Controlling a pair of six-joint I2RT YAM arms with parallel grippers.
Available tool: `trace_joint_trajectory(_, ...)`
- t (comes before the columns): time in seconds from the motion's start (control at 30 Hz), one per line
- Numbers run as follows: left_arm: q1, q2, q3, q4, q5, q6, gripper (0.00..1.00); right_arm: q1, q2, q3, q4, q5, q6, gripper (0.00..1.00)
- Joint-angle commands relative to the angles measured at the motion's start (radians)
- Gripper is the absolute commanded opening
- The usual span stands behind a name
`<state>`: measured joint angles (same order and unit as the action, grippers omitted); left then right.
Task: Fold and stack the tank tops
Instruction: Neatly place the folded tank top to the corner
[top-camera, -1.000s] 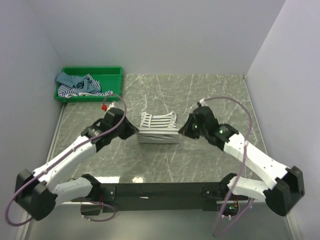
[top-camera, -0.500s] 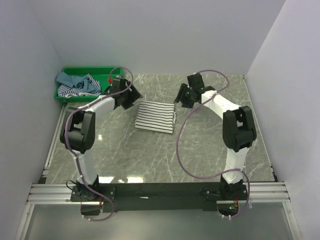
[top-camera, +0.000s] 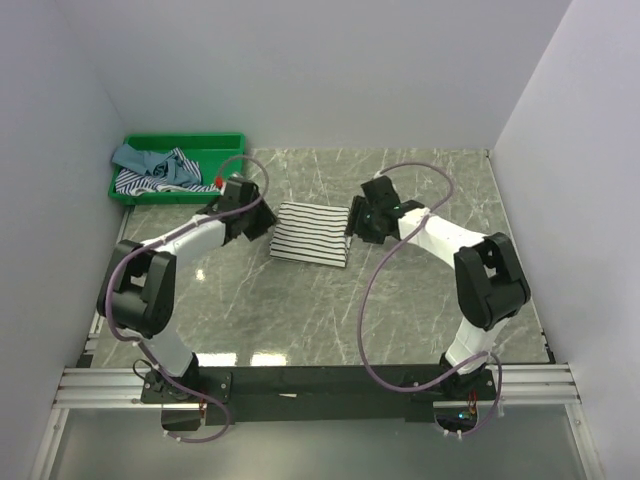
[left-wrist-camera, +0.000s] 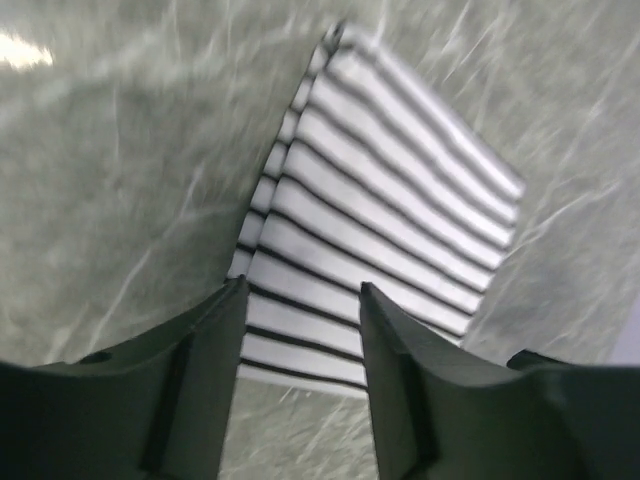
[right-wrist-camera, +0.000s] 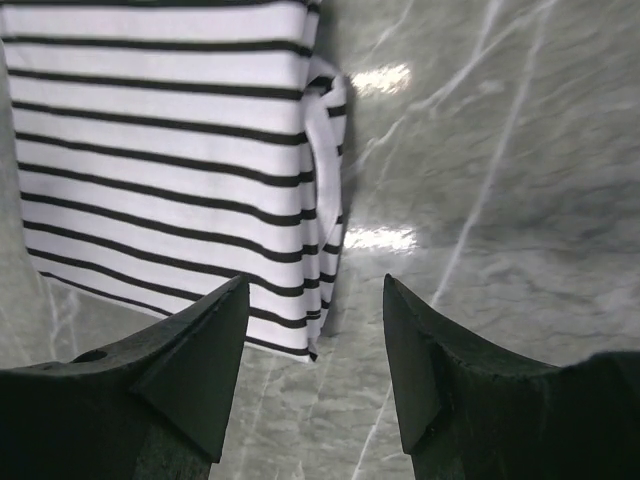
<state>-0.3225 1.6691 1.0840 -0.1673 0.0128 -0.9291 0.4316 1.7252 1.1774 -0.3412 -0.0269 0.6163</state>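
The white tank top (top-camera: 312, 233) with thin black stripes lay folded into a flat rectangle near the middle of the table (top-camera: 430, 300), somewhat toward its far edge. The left claw (top-camera: 262, 218) hovered at its left edge and the right claw (top-camera: 355, 222) at its right, both spread open and holding nothing, moving in to grip the folded top. The teal top (top-camera: 130, 157) and blue-striped top (top-camera: 165, 177) sat crumpled in the green tray (top-camera: 225, 143) at the far left corner, not yet folded.
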Motion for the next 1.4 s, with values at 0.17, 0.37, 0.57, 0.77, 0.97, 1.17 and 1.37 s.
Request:
trace_joint_trajectory(0.17, -0.079, 0.06, -0.044, -0.027, -0.112, -0.001, 0.48, 0.079, 0.108, 0.074, -0.001, 0.13, -0.001, 0.63)
trace_joint_trajectory(0.37, -0.099, 0.067, -0.072, -0.02, -0.119, -0.007, 0.47, 0.081, 0.166, 0.108, 0.013, 0.148, -0.027, 0.62)
trace_joint_trajectory(0.57, -0.144, 0.073, -0.087, -0.012, -0.116, -0.02, 0.46, 0.079, 0.209, 0.142, 0.031, 0.159, -0.058, 0.6)
trace_joint_trajectory(0.77, -0.161, 0.081, -0.091, -0.008, -0.109, -0.024, 0.45, 0.078, 0.221, 0.146, 0.065, 0.147, -0.073, 0.59)
trace_joint_trajectory(0.97, -0.167, 0.07, -0.095, -0.006, -0.096, -0.024, 0.44, 0.076, 0.232, 0.136, 0.065, 0.131, -0.075, 0.54)
trace_joint_trajectory(1.17, -0.179, 0.067, -0.101, -0.001, -0.094, -0.025, 0.44, 0.076, 0.252, 0.133, 0.054, 0.137, -0.076, 0.46)
trace_joint_trajectory(1.37, -0.197, 0.054, -0.122, 0.012, -0.07, -0.039, 0.44, 0.076, 0.257, 0.123, 0.036, 0.148, -0.079, 0.09)
